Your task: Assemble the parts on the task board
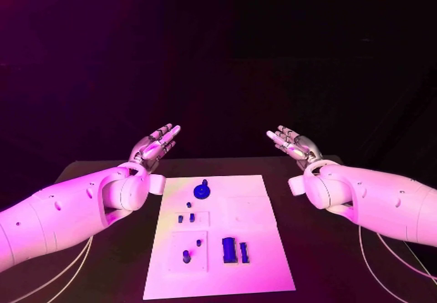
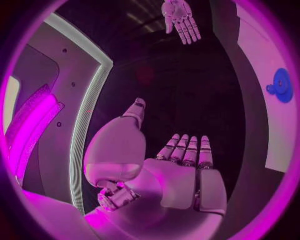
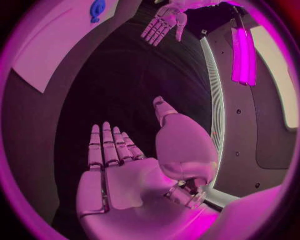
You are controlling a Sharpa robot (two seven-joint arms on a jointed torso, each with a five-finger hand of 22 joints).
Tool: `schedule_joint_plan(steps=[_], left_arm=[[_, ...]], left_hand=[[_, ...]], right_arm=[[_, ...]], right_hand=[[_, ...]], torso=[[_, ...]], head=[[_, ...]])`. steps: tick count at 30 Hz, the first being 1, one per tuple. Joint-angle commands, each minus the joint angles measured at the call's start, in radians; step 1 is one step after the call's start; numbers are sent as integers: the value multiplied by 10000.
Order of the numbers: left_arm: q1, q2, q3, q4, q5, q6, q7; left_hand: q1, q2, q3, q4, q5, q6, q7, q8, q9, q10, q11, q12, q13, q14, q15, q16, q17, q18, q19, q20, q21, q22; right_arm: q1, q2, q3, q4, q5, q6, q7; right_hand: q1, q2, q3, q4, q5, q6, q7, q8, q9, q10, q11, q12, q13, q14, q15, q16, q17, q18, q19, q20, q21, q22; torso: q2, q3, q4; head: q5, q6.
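Both hands, left [image 1: 155,144] & right [image 1: 293,144], released, off board [image 1: 251,268]; reach slow for round part [image 1: 202,189], w/o nudging others.

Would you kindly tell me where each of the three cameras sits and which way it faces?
Head view: on the robot's head, looking down at the task board; both arms enter, left hand and right hand raised, holding nothing.
Left wrist view: behind the left hand, facing across the dark table towards the right hand.
Right wrist view: behind the right hand, facing the left hand.
Shared: all views show the round blue part on the board.
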Motion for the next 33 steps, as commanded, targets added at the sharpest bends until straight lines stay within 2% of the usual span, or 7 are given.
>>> schedule_joint_plan(steps=[1,5,7,10,14,19,33], left_arm=[[-108,-32,13,451,8,-1096,229],[-340,-113,24,1283,31,-2356,438],[-449,-151,28,1675,43,-2949,536],[-577,-195,34,2132,56,-3642,651],[-708,-241,40,2602,69,-4354,769],[-766,-261,42,2807,75,-4664,820],[-766,-261,42,2810,75,-4668,821]], left_hand=[[-10093,438,-764,-529,-578,-1677,-391,-734,-362,-1846,-427,-402,-142,-1397,-392,-605,-276,-367,-1496,-653,-335,-171],[-10093,438,-764,-529,-578,-1677,-391,-734,-362,-1846,-427,-402,-142,-1397,-392,-605,-276,-367,-1496,-653,-335,-171],[-10093,438,-764,-529,-578,-1677,-391,-734,-362,-1846,-427,-402,-142,-1397,-392,-605,-276,-367,-1496,-653,-335,-171],[-10093,438,-764,-529,-578,-1677,-391,-734,-362,-1846,-427,-402,-142,-1397,-392,-605,-276,-367,-1496,-653,-335,-171],[-10093,438,-764,-529,-578,-1677,-391,-734,-362,-1846,-427,-402,-142,-1397,-392,-605,-276,-367,-1496,-653,-335,-171],[-10093,438,-764,-529,-578,-1677,-391,-734,-362,-1846,-427,-402,-142,-1397,-392,-605,-276,-367,-1496,-653,-335,-171],[-10093,438,-764,-529,-578,-1677,-391,-734,-362,-1846,-427,-402,-142,-1397,-392,-605,-276,-367,-1496,-653,-335,-171]], right_arm=[[-259,-81,221,665,517,-810,529],[-757,-271,715,1831,1128,-1695,1011],[-951,-345,907,2286,1367,-2041,1199],[-1163,-426,1118,2784,1628,-2419,1405],[-1338,-493,1292,3194,1843,-2730,1574],[-1361,-502,1315,3247,1871,-2770,1596],[-1361,-502,1315,3247,1871,-2770,1596]], right_hand=[[-7766,515,-1154,-462,-609,-1840,-453,-696,-747,-2170,-316,-677,-688,-2853,-212,-976,-986,-521,-2398,-431,-150,-1814],[-7766,515,-1154,-462,-609,-1840,-453,-696,-747,-2170,-316,-677,-688,-2853,-212,-976,-986,-521,-2398,-431,-150,-1814],[-7766,515,-1154,-462,-609,-1840,-453,-696,-747,-2170,-316,-677,-688,-2853,-212,-976,-986,-521,-2398,-431,-150,-1814],[-7766,515,-1154,-462,-609,-1840,-453,-696,-747,-2170,-316,-677,-688,-2853,-212,-976,-986,-521,-2398,-431,-150,-1814],[-7766,515,-1154,-462,-609,-1840,-453,-696,-747,-2170,-316,-677,-688,-2853,-212,-976,-986,-521,-2398,-431,-150,-1814],[-7766,515,-1154,-462,-609,-1840,-453,-696,-747,-2170,-316,-677,-688,-2853,-212,-976,-986,-521,-2398,-431,-150,-1814],[-7766,515,-1154,-462,-609,-1840,-453,-696,-747,-2170,-316,-677,-688,-2853,-212,-976,-986,-521,-2398,-431,-150,-1814]], torso=[[-110,85,142],[-183,142,235],[-202,156,258],[-210,162,268],[-210,162,268],[-210,162,268],[-210,162,268]], head=[[29,390],[51,702],[57,779],[59,814],[59,814],[59,814],[59,814]])
